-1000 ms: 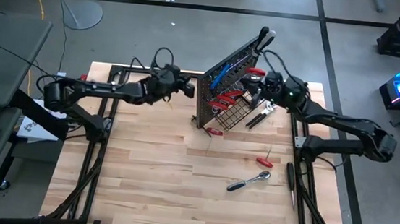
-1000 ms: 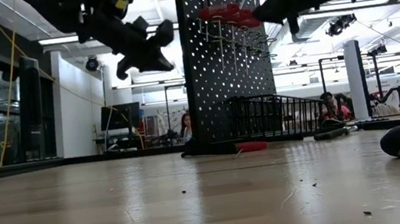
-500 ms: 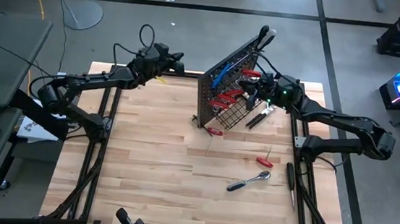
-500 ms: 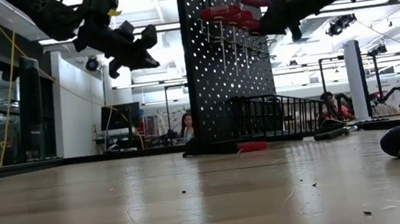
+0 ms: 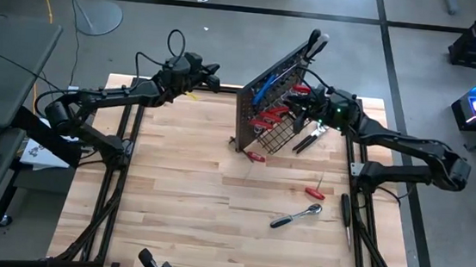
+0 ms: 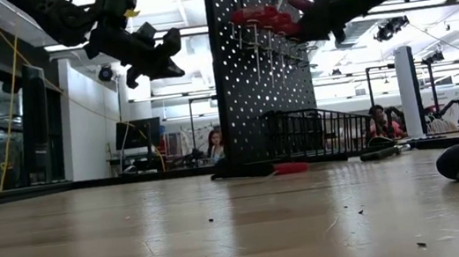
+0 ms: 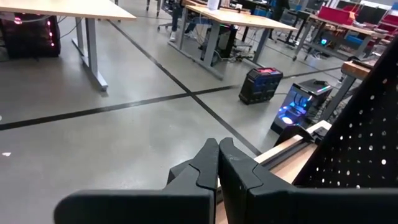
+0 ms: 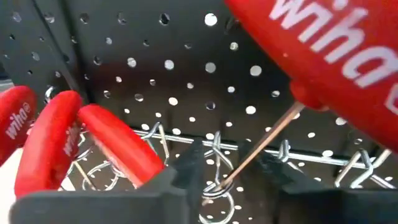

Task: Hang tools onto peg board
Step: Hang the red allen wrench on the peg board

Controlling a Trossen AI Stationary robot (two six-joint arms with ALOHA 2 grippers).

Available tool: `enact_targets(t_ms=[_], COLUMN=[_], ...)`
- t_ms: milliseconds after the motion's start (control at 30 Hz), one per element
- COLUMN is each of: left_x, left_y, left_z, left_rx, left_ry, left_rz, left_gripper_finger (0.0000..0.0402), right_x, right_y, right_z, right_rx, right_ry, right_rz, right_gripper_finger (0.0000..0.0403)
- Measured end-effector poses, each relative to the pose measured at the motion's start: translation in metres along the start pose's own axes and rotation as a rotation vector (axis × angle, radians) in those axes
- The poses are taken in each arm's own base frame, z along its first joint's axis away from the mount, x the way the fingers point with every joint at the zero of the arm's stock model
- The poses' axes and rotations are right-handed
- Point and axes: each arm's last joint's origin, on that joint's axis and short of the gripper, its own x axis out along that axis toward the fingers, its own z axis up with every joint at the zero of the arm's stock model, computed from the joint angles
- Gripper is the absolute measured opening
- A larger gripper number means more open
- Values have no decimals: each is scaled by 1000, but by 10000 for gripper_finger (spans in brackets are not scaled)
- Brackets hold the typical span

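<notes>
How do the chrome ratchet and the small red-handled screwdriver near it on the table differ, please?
The chrome ratchet has a dark handle; the small red-handled screwdriver has a red grip. The ratchet is clearly longer and lies closer to the table's near edge; the screwdriver lies nearer the peg board. Both lie flat, unhung, on the table.

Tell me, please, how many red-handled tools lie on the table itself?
2: one red-handled tool at the peg board's foot, another beside the chrome ratchet. More may be hidden behind the board.
</notes>
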Motion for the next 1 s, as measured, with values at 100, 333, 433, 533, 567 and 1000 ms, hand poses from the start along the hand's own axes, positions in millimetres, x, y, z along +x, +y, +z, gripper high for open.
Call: enact_targets(t_ms=[100, 333, 433, 533, 567, 1000], left_x=[0, -1, -1, -1, -1, -21], left_y=[0, -4, -4, -4, -4, 12], left_z=[0, -1, -1, -1, -1, 3], left_rx=[0, -1, 3, 4, 7, 199], left_ry=[0, 3, 3, 3, 3, 132], left_rz=[-1, -11, -9, -7, -7, 75], left_gripper_finger=[0, 0, 0, 0, 0, 0], right_x=[-3, -11, -14, -16, -16, -35], right_y=[0, 1, 1, 1, 1, 1], right_z=[4, 26, 32, 34, 33, 59], right_rx=[-6, -108, -117, -132, -143, -275], right_ry=[29, 179, 199, 218, 240, 354], right_rz=[-7, -6, -1, 5, 8, 8], right_gripper_finger=[130, 171, 172, 172, 172, 173])
